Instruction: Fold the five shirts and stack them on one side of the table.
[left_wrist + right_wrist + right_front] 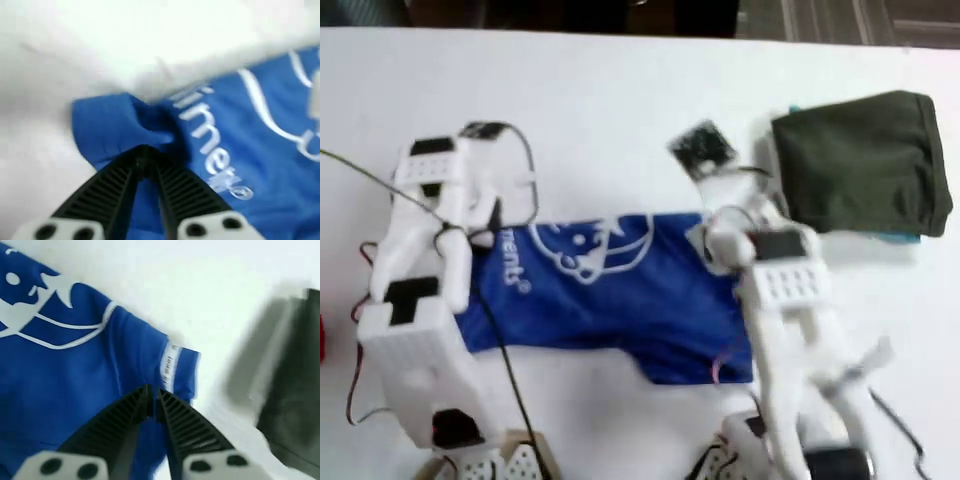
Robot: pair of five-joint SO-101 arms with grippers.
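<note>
While one dark green shirt (860, 160) lies folded on the surface (620, 100), your blue shirt (610, 290) just beside it is not yet fully folded, so I judge most work remains. Your left end effector (145, 155) grasps its corner far from the dark green shirt; your right end effector (154, 392) pinches the near corner.

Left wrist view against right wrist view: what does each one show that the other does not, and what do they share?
Only the left wrist view: the left jaws closed on a bunched edge of the blue shirt, beside its white lettering. Only the right wrist view: the right jaws closed by the collar label, and a dark green shirt. Both: the blue shirt on the white table.
</note>
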